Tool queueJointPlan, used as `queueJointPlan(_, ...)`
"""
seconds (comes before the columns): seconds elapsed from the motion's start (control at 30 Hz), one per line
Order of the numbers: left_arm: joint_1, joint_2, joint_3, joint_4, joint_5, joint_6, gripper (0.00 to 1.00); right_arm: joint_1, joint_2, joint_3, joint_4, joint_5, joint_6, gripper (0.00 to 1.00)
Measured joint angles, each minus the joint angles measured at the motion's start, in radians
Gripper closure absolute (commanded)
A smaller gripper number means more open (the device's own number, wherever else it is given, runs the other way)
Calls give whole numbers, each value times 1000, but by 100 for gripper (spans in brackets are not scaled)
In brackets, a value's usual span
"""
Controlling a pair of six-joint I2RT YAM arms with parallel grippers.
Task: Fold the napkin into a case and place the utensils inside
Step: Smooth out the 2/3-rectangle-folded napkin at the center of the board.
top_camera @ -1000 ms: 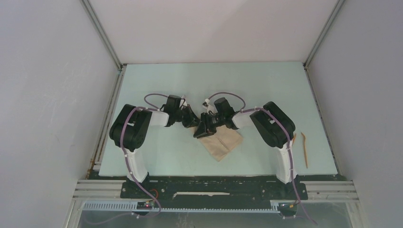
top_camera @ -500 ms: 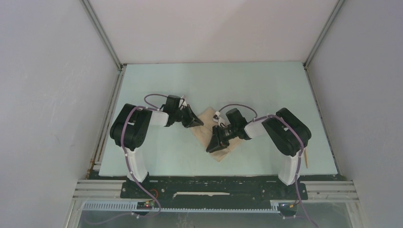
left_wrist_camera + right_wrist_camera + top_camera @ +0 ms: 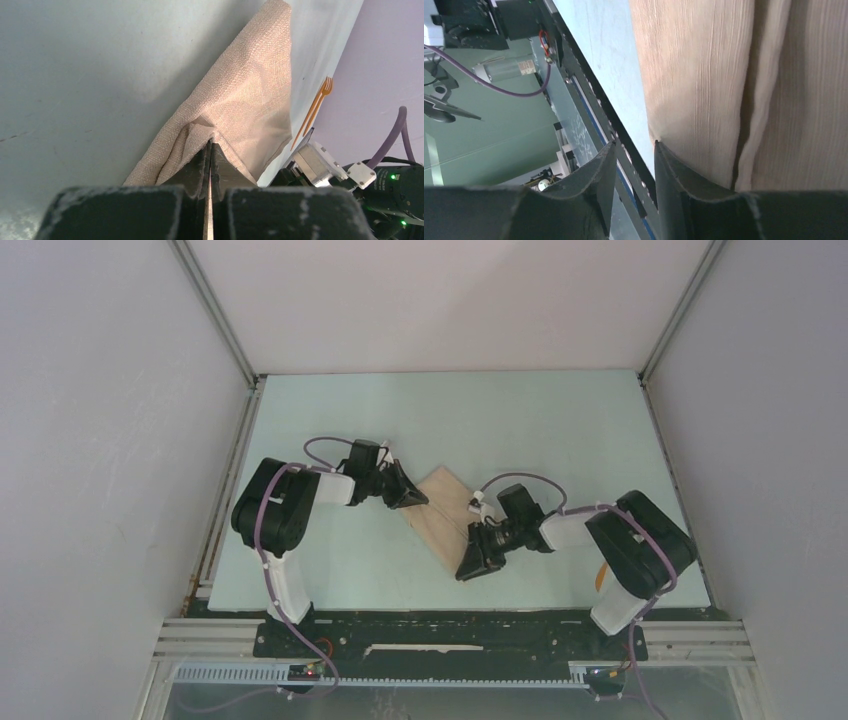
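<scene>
At mid-table the napkin lies diagonal, left gripper pinching it, right gripper parted, empty.

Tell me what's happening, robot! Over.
Left gripper shut on napkin corner. Right gripper open at napkin edge. Utensils lie apart, not in yet. Nothing in the way.

The napkin lies mid-worktop, with the left hand at its left corner and the right hand at its near corner. The utensils lie to its right.
</scene>
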Motion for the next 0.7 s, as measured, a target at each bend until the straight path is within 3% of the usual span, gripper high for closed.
queueJointPlan(0.17,0,0,9,-21,-1,10,98,-10,-139,-51,-158,67,-27,54)
queueJointPlan(0.43,-6,-43,37,-122,-33,33,57,-173,-372,-30,-326,210,-43,37)
queueJointPlan(0.7,-34,-234,121,-247,-43,65,47,-334,-325,130,-418,359,-100,33)
